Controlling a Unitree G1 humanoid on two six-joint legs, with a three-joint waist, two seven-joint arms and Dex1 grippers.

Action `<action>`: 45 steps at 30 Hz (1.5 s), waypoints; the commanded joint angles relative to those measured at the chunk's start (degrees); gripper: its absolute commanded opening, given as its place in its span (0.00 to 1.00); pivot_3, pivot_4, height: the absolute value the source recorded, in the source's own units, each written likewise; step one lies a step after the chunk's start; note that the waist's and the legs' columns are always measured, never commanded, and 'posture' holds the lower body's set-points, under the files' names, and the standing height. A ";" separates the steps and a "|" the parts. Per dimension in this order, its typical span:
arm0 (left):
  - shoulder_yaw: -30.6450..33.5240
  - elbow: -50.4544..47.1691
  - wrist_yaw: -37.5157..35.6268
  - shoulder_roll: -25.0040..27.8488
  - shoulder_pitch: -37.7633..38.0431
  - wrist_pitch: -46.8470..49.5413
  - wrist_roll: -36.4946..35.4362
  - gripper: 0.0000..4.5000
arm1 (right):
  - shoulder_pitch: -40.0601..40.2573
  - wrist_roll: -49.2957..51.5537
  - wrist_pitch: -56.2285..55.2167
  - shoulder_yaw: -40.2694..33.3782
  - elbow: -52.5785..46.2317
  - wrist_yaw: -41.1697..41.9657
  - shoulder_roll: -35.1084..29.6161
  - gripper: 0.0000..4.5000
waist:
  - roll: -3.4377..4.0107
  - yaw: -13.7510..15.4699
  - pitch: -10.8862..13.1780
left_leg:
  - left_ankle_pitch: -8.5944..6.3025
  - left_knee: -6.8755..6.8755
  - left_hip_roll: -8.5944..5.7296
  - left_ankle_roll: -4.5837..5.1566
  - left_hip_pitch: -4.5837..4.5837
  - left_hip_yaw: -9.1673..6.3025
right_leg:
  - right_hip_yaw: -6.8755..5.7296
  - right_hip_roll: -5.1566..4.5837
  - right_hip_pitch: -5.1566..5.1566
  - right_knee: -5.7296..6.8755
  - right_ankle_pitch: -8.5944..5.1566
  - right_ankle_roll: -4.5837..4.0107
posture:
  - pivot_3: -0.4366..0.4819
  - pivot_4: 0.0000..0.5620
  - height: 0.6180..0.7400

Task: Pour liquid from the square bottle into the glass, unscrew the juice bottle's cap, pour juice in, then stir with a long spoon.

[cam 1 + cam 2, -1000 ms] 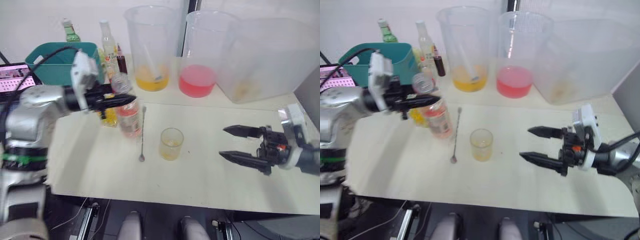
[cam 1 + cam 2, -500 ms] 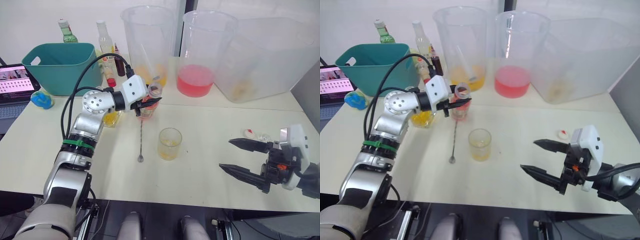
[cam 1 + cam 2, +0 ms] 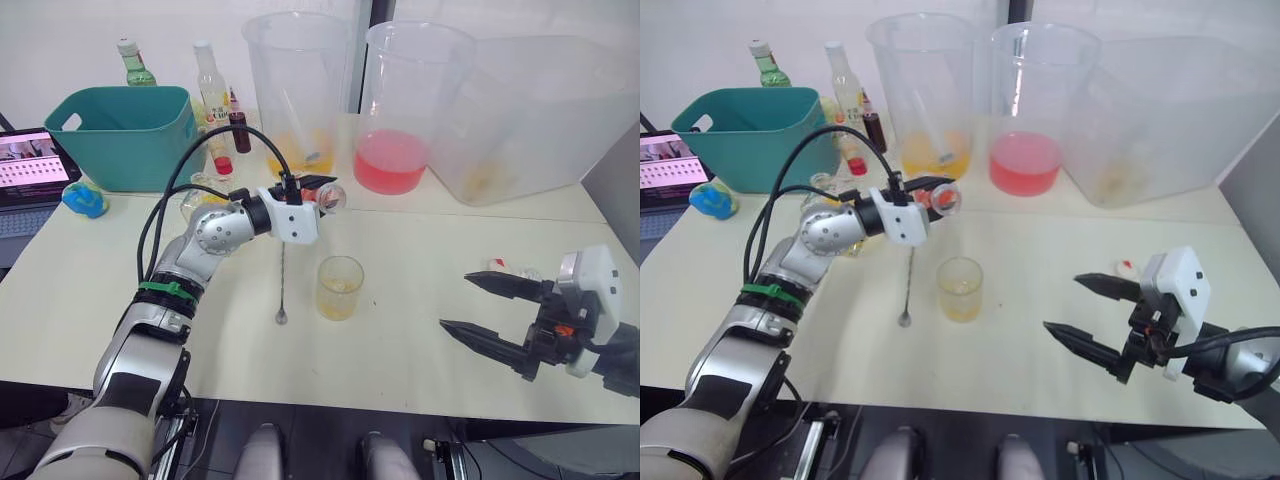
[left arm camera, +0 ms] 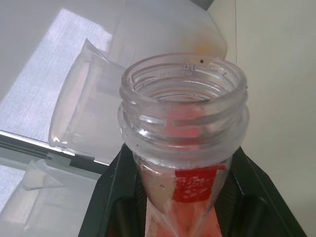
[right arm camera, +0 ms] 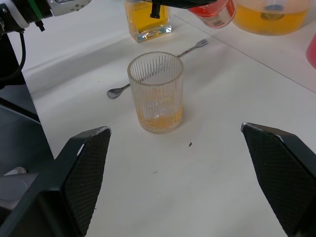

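Square bottle pour: judged done; the glass (image 3: 340, 287) holds a shallow yellow layer at its base; the square bottle (image 5: 148, 20) stands upright on the bench (image 3: 420, 330), beyond the glass toward the far edge
Cap removal: done; the juice bottle (image 4: 183, 148) shows bare open threads; the juice bottle's cap (image 3: 1126, 267) lies on the bench near the right edge, just beside the right pincer
Juice pour: in hand, not yet achieved; no pink liquid visible in the glass
Stirring: outstanding; the long spoon (image 3: 283, 280) lies flat on the bench, untouched, just to the left of the glass
Left pincer (image 4: 183, 207): clamped on the juice bottle's body below the neck, held above the bench behind the glass
Juice bottle axis: tipped close to level; long axis runs roughly parallel to the far edge; mouth points toward the right edge, short of the glass rim by my judgement
Long spoon axis: runs from far edge toward near edge; bowl at the near end
Right pincer (image 3: 495, 313): spread wide, holding nothing, over the bench near the right edge, fingers aimed at the glass
Risk: mouth appears offset behind the glass; spill on the bench possible unless repositioned
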 commanded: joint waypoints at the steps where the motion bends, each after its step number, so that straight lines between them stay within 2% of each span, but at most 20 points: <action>1: 0.46 -2.53 4.92 0.94 -0.51 -2.87 2.70 0.28 | -0.51 0.28 -1.07 -1.74 0.04 0.25 -1.21 1.00 | 0.00 -0.01 0.00 | 0.00 0.00 0.00 0.00 0.00 0.00 | -0.01 0.00 0.00 0.00 0.00 0.00 | 0.48 0.27 0.90; 6: 0.44 -8.57 11.53 1.92 3.50 -2.02 8.92 0.28 | 0.10 1.17 -0.55 -2.35 0.08 1.19 -2.33 1.00 | 0.00 0.01 0.00 | 0.01 0.00 0.01 -0.01 0.01 0.00 | 0.00 0.00 0.00 0.01 0.00 0.00 | 0.48 0.27 0.90; 13: -1.03 -11.43 17.93 4.61 4.61 -4.12 16.81 0.28 | -0.26 1.08 -0.61 -2.36 0.95 1.67 -3.28 1.00 | 0.00 0.07 -0.01 | 0.01 0.02 0.00 -0.02 0.00 0.00 | 0.00 -0.01 0.00 0.03 0.01 0.01 | 0.48 0.27 0.90; 27: -2.46 -10.98 20.32 4.61 5.12 -5.95 17.20 0.28 | -1.36 1.57 -0.59 -0.30 0.21 -1.22 -2.31 1.00 | 0.00 0.06 -0.01 | 0.01 0.02 0.00 -0.02 0.01 0.00 | -0.01 -0.01 0.01 0.04 0.01 0.01 | 0.48 0.27 0.90; 45: -5.50 -12.72 29.71 7.16 4.12 -7.27 28.38 0.28 | -4.36 -3.65 -1.98 5.68 1.15 -4.19 -1.85 1.00 | 0.01 0.06 -0.01 | 0.01 0.03 0.00 -0.02 0.02 0.00 | -0.01 -0.02 0.01 0.06 0.01 0.00 | 0.48 0.27 0.90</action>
